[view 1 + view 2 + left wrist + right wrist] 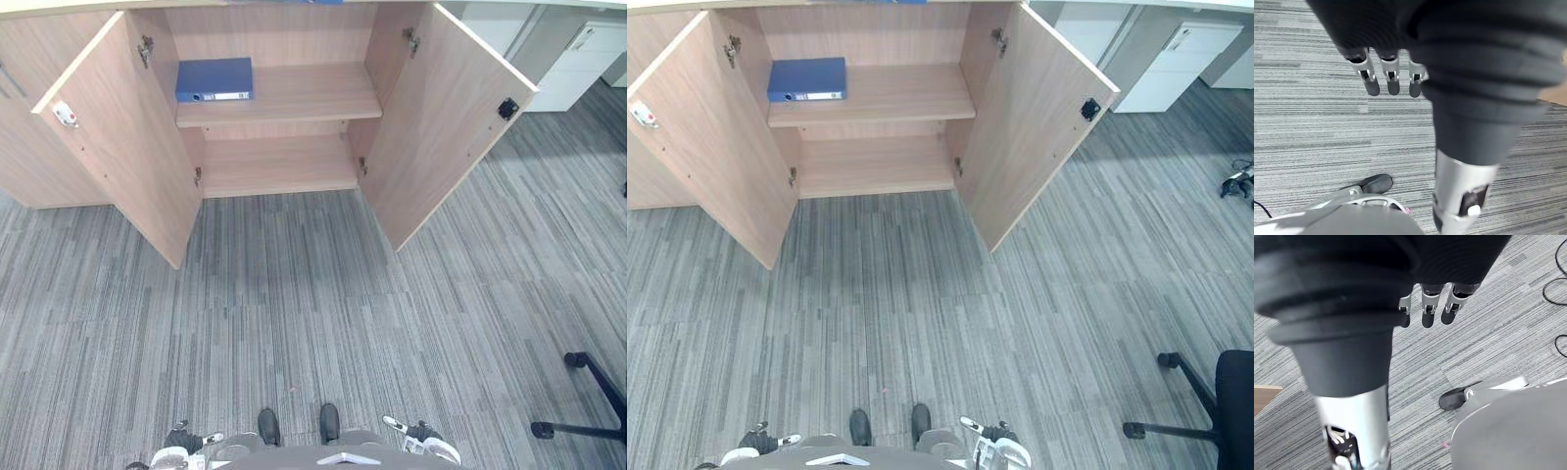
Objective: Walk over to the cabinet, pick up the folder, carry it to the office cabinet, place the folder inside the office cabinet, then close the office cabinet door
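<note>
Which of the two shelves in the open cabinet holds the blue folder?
The upper shelf: the blue folder lies flat at its left end. The lower shelf beneath it carries no folder.

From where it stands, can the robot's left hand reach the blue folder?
Probably not: both doors stand open, but the left hand hangs low, a stretch of carpet short of the folder.

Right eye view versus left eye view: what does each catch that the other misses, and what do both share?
Right eye view: the black office chair's seat at the lower right edge. Left eye view: a grey handle on the closed cabinet front at far left. Both: the blue folder lying flat on the upper shelf of the open light wooden cabinet, both doors swung wide.
</note>
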Robot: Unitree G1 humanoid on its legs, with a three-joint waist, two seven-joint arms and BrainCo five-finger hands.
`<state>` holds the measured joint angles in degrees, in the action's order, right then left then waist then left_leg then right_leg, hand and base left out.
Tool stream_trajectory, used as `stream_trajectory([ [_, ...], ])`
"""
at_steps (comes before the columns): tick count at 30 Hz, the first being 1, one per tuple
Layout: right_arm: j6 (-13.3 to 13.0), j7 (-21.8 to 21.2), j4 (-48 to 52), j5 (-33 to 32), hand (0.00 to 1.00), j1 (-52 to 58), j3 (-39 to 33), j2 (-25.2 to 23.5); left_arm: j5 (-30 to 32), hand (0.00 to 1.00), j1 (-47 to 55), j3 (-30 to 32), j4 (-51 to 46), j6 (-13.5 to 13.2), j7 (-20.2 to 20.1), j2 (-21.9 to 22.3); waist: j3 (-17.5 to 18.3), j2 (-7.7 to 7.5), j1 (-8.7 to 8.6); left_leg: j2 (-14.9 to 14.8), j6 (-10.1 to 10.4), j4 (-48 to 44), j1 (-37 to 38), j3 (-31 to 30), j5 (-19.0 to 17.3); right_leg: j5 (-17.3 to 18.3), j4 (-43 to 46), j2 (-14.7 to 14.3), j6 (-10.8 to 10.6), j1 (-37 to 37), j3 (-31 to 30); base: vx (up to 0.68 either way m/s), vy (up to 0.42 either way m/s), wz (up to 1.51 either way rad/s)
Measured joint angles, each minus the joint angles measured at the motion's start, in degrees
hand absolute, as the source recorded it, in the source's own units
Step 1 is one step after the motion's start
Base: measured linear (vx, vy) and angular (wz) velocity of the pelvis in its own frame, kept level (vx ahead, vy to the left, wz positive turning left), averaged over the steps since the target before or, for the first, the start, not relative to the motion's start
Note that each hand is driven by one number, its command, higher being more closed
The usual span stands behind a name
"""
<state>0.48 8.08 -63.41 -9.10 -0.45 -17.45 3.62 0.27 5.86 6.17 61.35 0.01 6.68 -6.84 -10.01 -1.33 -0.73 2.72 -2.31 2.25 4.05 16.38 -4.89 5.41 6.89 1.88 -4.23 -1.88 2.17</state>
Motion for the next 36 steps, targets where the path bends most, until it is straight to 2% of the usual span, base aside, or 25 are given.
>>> stream_trajectory([
  [1,0.0,0.0,0.3,0.0,0.00,-0.1,-0.4,-0.2,0.0,0.00,-0.3,0.0,0.0,0.0,0.0,0.0,-0.5,0.01,0.11,0.0,-0.2,-1.3,0.1,0.0,-1.0,1.5,3.8,0.3,-0.4,-1.2,0.1,0.13,0.050,0.04],
  [2,-0.1,0.0,1.8,-0.1,0.00,-0.2,-1.0,-0.7,0.0,0.00,-0.7,0.0,0.0,0.0,0.0,0.1,-1.3,0.25,0.22,0.0,-0.2,-3.4,0.4,0.0,-2.4,3.7,12.2,1.0,-0.9,-4.0,0.5,0.11,0.057,0.05],
  [3,-0.4,0.0,2.6,-0.2,0.00,-0.6,-1.0,-0.9,-0.1,0.00,-0.7,-0.1,0.0,0.0,0.0,0.2,-1.7,0.43,0.07,0.0,-0.7,-4.2,1.1,0.0,-3.1,4.3,21.3,1.7,-0.8,-7.6,1.2,0.14,0.073,0.09],
  [4,-0.4,-0.1,3.2,-0.3,0.00,-0.7,-1.1,-0.9,-0.1,0.00,-0.7,-0.1,0.0,0.0,0.0,0.2,-1.9,0.63,-0.20,0.0,-1.3,-4.2,1.7,-0.3,-3.5,4.9,25.6,2.1,-0.6,-9.6,2.1,0.13,0.066,0.17],
  [5,-0.8,-0.1,4.0,-0.7,0.00,-0.8,-1.1,-1.0,-0.1,0.00,-1.0,0.0,0.0,0.0,0.1,0.2,-2.6,0.73,-0.48,0.1,-2.2,-4.2,3.1,-0.9,-4.4,7.5,31.4,3.1,0.1,-12.0,3.5,0.20,0.051,0.14],
  [6,-0.9,-0.1,4.0,-0.8,0.00,-1.0,-1.1,-1.1,-0.1,0.00,-1.3,0.3,0.0,0.0,0.1,0.1,-2.7,0.67,-0.40,-0.1,-2.0,-3.9,4.5,-1.5,-5.4,9.7,32.8,3.3,0.1,-13.6,4.7,0.18,0.023,0.14],
  [8,-0.9,-0.1,4.0,-0.9,0.00,-1.3,-1.1,-0.9,-0.1,0.00,-1.3,0.4,0.1,0.0,0.2,0.1,-2.8,0.70,-0.96,-1.0,-1.4,-3.5,6.3,-2.2,-6.6,10.3,29.3,2.8,0.4,-15.4,6.7,0.22,-0.014,0.17],
  [9,-0.9,-0.1,4.0,-0.9,0.00,-1.5,-1.1,-0.9,-0.1,0.00,-1.3,0.4,0.1,0.0,0.2,0.2,-2.9,0.80,-1.32,-1.5,-1.0,-3.4,6.7,-2.4,-6.9,9.9,27.1,2.4,0.7,-16.1,7.4,0.36,-0.076,0.33],
  [10,-0.9,-0.1,4.0,-0.9,0.00,-2.0,-1.3,-0.8,-0.1,0.00,-1.6,0.5,0.3,0.0,0.1,0.3,-3.1,1.23,-2.16,-2.8,0.2,-3.1,7.8,-3.4,-7.9,7.5,20.3,0.9,2.1,-17.2,8.4,0.34,-0.085,0.41],
  [12,-0.9,0.0,3.9,-0.8,0.00,-1.5,-1.9,-0.8,0.0,0.00,-1.5,0.6,0.6,0.0,0.1,0.1,-3.3,1.14,-3.01,-3.7,2.6,-3.0,9.3,-4.9,-9.4,2.3,13.5,-0.3,3.2,-17.2,7.8,0.41,-0.140,0.56],
  [13,-0.8,0.0,3.9,-0.8,0.00,-0.4,-2.7,-0.9,-0.1,0.00,-1.2,2.0,0.5,0.0,0.0,0.7,-3.2,1.17,-3.19,-4.1,4.2,-3.2,11.3,-5.7,-10.5,-2.8,13.4,-0.1,4.3,-16.4,7.9,0.51,-0.193,0.49],
  [14,-0.8,0.0,4.0,-0.7,0.00,-0.3,-3.4,-0.4,-0.1,0.00,-1.5,3.2,0.5,0.0,0.1,1.7,-3.3,1.65,-3.06,-5.3,4.8,-4.3,12.1,-5.4,-10.8,-2.1,14.5,-0.7,4.6,-15.8,8.5,0.65,-0.260,0.36],
  [16,-0.8,0.1,4.2,-0.6,0.00,-0.1,-3.5,-0.3,-0.2,0.00,-1.7,5.8,-0.6,-0.2,0.0,2.7,-3.4,2.37,-2.58,-7.2,6.0,-17.0,6.8,-4.2,-11.3,0.2,13.9,-1.2,5.8,-14.0,9.0,0.49,-0.228,0.13],
  [18,-0.8,0.3,6.3,-0.8,0.00,0.3,-3.2,0.2,-0.4,0.00,-1.6,11.3,-3.4,-0.2,0.1,5.2,-4.8,4.31,-2.35,-14.2,6.5,-47.9,-4.7,-3.3,-11.1,1.6,10.5,-3.5,7.1,-6.9,9.0,0.54,-0.209,-0.01],
  [19,-0.8,0.5,6.3,-0.9,0.00,0.3,-2.8,0.2,-1.0,0.00,-1.5,12.1,-4.2,-0.2,0.1,5.6,-4.9,4.36,-1.99,-15.8,6.5,-52.8,-6.2,-2.8,-11.1,2.1,10.0,-4.1,7.8,-4.7,8.8,0.49,-0.144,-0.29],
  [21,-0.8,0.8,6.5,-2.0,0.00,0.5,-0.5,-1.1,-2.7,0.00,-2.1,12.8,-6.6,-0.6,0.1,5.9,-5.1,3.06,-0.23,-19.3,6.3,-59.3,-10.3,-0.8,-11.8,3.7,8.7,-4.3,8.7,1.8,7.4,0.42,-0.119,-0.36],
  [24,-0.8,0.8,7.1,-2.7,0.00,0.8,-0.1,-1.6,-3.6,0.00,-3.2,12.7,-8.2,-1.4,0.0,7.6,-4.3,2.47,0.61,-19.7,5.7,-54.0,-17.4,1.1,-12.4,5.3,5.1,-3.2,7.5,6.0,5.9,0.43,0.004,-0.26],
  [26,-0.7,0.9,8.5,-3.0,0.00,1.4,-1.4,-2.4,-3.6,0.00,-4.0,12.6,-8.8,-1.7,0.0,8.4,-4.3,2.37,1.04,-17.6,6.1,-41.7,-19.8,1.5,-12.2,5.8,3.1,-1.8,6.7,8.6,4.8,0.34,0.133,-0.28],
  [28,-0.8,0.9,8.5,-3.0,0.00,2.3,-2.2,-3.1,-3.6,0.00,-4.1,11.6,-8.8,-1.8,0.0,8.3,-4.0,1.53,1.27,-13.9,6.0,-27.3,-20.1,0.5,-7.7,7.3,1.7,0.5,4.2,11.3,4.3,0.34,0.186,-0.22],
  [29,-0.8,0.9,8.5,-3.0,0.00,2.7,-2.2,-3.0,-3.6,0.00,-3.9,11.6,-8.7,-1.8,0.1,8.4,-3.5,1.57,1.34,-13.1,5.8,-24.0,-20.1,0.2,-5.5,7.8,1.3,0.9,3.4,11.9,4.1,0.36,0.264,-0.39],
  [30,-0.7,0.9,8.4,-3.0,0.00,3.3,-2.2,-3.2,-3.7,0.00,-3.7,11.7,-8.3,-1.8,0.1,8.4,-2.6,1.23,2.14,-11.6,5.2,-23.1,-19.6,-0.8,1.0,9.1,1.1,2.0,1.9,12.5,2.3,0.47,0.339,-0.54],
  [31,-0.8,0.9,8.4,-2.9,0.00,3.7,-2.0,-4.5,-3.6,0.00,-3.6,11.7,-8.3,-1.8,0.1,7.6,-0.8,-0.52,2.14,-9.6,3.9,-23.3,-19.4,0.8,-0.5,9.4,2.3,4.3,1.5,11.7,0.7,0.33,0.246,-0.50],
  [32,-0.8,0.9,8.4,-2.9,0.00,3.7,-2.0,-4.7,-3.6,0.00,-3.6,11.7,-8.2,-1.8,0.1,7.4,-0.6,-0.86,2.07,-9.4,3.7,-23.2,-19.3,1.1,-0.8,9.4,3.1,4.7,1.5,11.3,0.5,0.34,0.218,-0.33],
  [34,-0.7,0.8,8.4,-2.8,0.00,4.0,-2.4,-5.7,-3.6,0.00,-3.7,11.7,-6.9,-1.8,0.1,6.2,-0.1,-2.61,2.55,-8.3,2.2,-23.0,-16.0,4.2,-2.6,9.0,13.6,6.8,1.5,7.4,-1.7,0.40,0.267,-0.38],
  [36,-0.8,0.7,8.4,-2.8,0.00,3.9,-2.2,-5.6,-3.7,0.00,-3.6,11.3,-5.7,-1.3,0.2,5.7,-0.3,-2.34,1.92,-7.8,1.7,-21.6,-10.7,5.1,-5.5,6.3,31.5,8.1,-1.7,0.7,-2.3,0.41,0.253,-0.35],
])
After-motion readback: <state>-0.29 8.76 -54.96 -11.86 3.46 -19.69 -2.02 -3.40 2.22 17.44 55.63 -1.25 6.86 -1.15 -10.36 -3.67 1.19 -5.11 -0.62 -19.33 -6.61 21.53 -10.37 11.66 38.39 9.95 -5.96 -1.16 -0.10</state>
